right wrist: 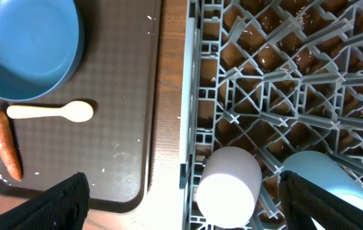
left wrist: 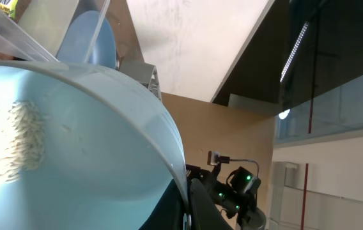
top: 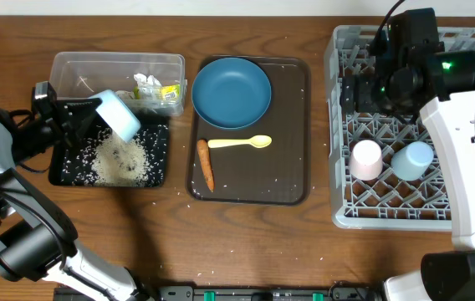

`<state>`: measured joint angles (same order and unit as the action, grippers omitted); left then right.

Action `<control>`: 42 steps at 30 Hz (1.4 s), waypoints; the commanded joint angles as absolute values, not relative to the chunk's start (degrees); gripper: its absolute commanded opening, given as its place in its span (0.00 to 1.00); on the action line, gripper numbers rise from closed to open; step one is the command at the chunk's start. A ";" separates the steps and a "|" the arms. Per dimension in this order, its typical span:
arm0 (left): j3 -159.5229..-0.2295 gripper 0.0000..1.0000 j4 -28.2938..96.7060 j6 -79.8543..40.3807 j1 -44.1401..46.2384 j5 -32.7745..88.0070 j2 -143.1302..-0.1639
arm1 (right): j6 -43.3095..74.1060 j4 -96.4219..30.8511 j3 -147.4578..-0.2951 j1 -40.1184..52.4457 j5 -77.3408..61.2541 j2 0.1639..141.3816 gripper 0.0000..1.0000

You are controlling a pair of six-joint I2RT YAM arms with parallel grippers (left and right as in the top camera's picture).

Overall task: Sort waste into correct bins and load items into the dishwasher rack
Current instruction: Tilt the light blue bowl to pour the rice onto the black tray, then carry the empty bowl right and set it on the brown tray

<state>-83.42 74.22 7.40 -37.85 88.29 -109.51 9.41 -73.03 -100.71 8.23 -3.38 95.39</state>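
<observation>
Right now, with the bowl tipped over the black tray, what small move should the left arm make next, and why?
Probably tip the light blue bowl a little further over the black tray: the left wrist view shows rice grains clinging inside it.

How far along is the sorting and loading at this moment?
Done: pink cup and light blue cup sit in the rack; paper scraps and wrapper are in the clear tub. In hand: left gripper tips the bowl, rice piled on the black tray. Left: carrot, plate, spoon, then the bowl.
</observation>
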 commanded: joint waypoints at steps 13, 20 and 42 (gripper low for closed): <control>-84.23 0.06 78.94 7.77 -38.20 90.13 -109.73 | 9.13 -73.01 -100.27 7.90 -2.79 95.29 0.93; -84.23 0.06 78.39 7.77 -38.72 90.11 -109.73 | 9.10 -73.03 -100.27 7.90 -2.79 95.29 0.93; -84.25 0.06 74.35 6.35 -39.48 86.19 -109.73 | 9.13 -72.84 -100.27 7.90 -2.79 95.29 0.93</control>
